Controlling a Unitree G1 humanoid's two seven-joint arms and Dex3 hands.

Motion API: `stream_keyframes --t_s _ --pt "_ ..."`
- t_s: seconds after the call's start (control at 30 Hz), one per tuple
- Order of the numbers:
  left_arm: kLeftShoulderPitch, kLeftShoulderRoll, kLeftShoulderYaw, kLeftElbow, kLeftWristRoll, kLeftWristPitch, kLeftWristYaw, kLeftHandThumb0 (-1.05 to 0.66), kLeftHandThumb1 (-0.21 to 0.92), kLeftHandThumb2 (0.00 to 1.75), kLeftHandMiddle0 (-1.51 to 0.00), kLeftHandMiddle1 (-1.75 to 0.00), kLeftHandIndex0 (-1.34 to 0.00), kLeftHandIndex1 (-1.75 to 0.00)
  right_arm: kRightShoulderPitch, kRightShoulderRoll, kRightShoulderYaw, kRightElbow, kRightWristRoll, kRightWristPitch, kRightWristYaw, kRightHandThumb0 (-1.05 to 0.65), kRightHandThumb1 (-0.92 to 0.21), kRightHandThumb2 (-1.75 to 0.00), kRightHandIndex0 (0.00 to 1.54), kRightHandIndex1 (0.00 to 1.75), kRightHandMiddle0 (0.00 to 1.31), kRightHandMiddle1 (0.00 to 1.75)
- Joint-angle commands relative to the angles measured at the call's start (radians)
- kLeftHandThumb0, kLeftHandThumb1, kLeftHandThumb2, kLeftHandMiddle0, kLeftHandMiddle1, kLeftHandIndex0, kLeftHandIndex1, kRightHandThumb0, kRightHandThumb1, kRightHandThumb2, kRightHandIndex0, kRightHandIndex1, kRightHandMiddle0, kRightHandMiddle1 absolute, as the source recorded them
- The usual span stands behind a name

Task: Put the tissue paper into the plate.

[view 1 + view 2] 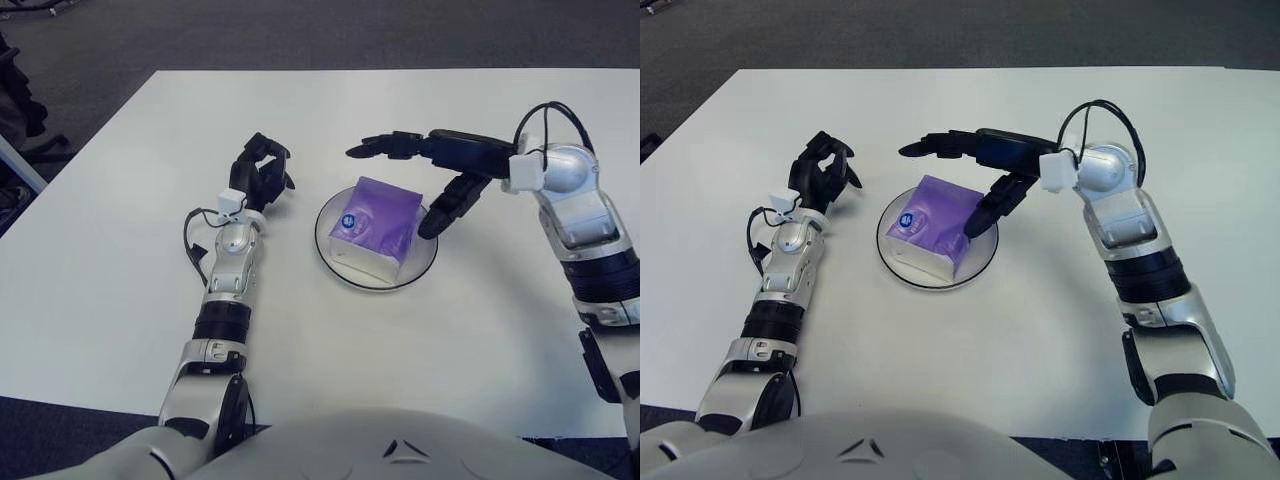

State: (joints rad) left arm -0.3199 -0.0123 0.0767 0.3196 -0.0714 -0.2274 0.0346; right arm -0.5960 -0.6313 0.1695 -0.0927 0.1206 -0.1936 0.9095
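The purple tissue pack (pixel 377 227) lies in the plate (pixel 428 262) on the white table (pixel 100 260), its round blue label unreadable. The right hand (pixel 430 170) hovers just beside it, fingers spread and empty. The left hand (pixel 262 170) shows left of the plate, fingers curled, holding nothing.

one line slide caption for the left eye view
Purple tissue pack sits in the plate; open right hand just above it, left hand beside the plate.

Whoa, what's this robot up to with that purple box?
The purple tissue paper pack already sits in the round dark-rimmed plate on the white table. The robot's right hand hovers just over and beside the pack, fingers spread, holding nothing, as though it has just let go. Its left hand shows to the left of the plate, fingers curled, not touching the pack.
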Motion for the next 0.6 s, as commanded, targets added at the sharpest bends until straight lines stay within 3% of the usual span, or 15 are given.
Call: stream_keyframes --t_s 0.0,0.27,0.47,0.57 --pt "0.164 -0.048 -0.002 0.098 -0.004 -0.013 0.008 -0.26 0.92 0.40 -0.92 -1.75 -0.64 -1.75 -0.040 -0.022 -0.048 -0.041 0.063 0.058 0.026 -0.75 -0.92 -0.02 0.00 0.00 0.03 0.01" --pt "0.160 -0.050 -0.001 0.102 -0.004 -0.014 0.010 -0.26 0.92 0.40 -0.92 -1.75 -0.64 -1.75 -0.045 -0.028 -0.107 -0.049 0.096 0.117 0.013 -0.79 -0.92 -0.05 0.00 0.00 0.02 0.00" --pt "0.160 -0.050 -0.001 0.102 -0.005 -0.016 0.008 -0.26 0.92 0.40 -0.92 -1.75 -0.64 -1.75 0.010 -0.047 -0.190 -0.054 0.041 0.046 -0.051 -0.89 -0.92 -0.12 0.00 0.00 0.01 0.00" --pt "0.159 -0.049 0.001 0.104 -0.006 -0.016 0.007 -0.26 0.92 0.40 -0.92 -1.75 -0.64 -1.75 0.032 -0.065 -0.217 -0.064 0.046 0.061 -0.056 -0.92 -0.92 -0.13 0.00 0.00 0.01 0.00"
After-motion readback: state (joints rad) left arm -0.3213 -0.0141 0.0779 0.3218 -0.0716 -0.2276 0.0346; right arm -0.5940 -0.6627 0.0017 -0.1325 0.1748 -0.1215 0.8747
